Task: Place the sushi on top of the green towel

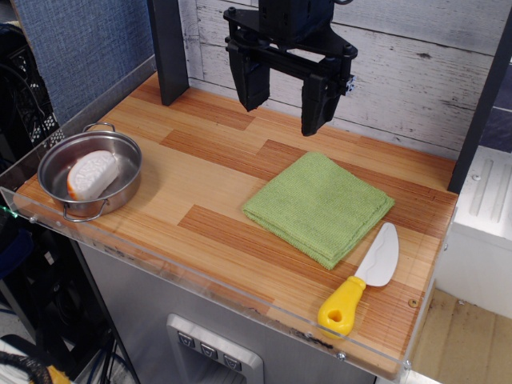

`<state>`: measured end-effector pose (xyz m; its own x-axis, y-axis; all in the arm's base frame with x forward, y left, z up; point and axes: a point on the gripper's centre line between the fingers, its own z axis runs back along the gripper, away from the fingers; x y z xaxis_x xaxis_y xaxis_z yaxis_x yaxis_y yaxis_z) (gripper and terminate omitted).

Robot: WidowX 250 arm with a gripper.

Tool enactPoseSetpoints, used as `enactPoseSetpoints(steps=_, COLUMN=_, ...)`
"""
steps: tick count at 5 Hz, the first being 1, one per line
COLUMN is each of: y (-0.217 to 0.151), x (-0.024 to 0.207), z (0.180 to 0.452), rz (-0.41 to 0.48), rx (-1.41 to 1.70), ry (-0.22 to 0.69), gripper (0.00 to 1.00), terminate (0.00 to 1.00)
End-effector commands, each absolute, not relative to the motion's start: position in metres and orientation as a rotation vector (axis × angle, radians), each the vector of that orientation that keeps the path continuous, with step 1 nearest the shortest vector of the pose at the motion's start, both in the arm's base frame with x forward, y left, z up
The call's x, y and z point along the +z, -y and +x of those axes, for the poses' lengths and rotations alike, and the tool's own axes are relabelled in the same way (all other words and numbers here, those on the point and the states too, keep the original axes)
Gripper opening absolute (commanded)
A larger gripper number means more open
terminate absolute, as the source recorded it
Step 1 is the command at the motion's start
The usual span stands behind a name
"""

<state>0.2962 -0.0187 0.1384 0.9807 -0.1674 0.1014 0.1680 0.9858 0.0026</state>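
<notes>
Because the sushi [90,174] lies inside the steel pan [128,178], well apart from the green towel [318,206], I hold my claw [284,112] high, wide and empty.

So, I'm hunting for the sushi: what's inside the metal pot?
The sushi lies inside the metal pot, white top up. It covers part of the pot's floor.
</notes>
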Motion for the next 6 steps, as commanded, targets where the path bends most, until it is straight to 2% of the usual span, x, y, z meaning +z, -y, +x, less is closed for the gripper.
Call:
enactPoseSetpoints(steps=1, y=0.019, x=0.138, z=0.296, rz=-0.006, rx=-0.169, ry=0.102, gripper=1.00, terminate=0.00)
enactPoseSetpoints(steps=3, y=-0.013, x=0.136, z=0.288, rz=0.080, rx=-0.121, ry=0.082, gripper=1.00, terminate=0.00)
enactPoseSetpoints(steps=4, y=-0.044, x=0.134, z=0.279, rz=0.133, rx=-0.078, ry=0.060, gripper=1.00, terminate=0.00)
enactPoseSetpoints(steps=5, y=-0.071, x=0.128, z=0.270, rz=0.134, rx=-0.051, ry=0.055, gripper=1.00, terminate=0.00)
enactPoseSetpoints(steps=6, y=-0.110, x=0.101, z=0.255, rz=0.174, rx=0.013, ry=-0.015, gripper=1.00, terminate=0.00)
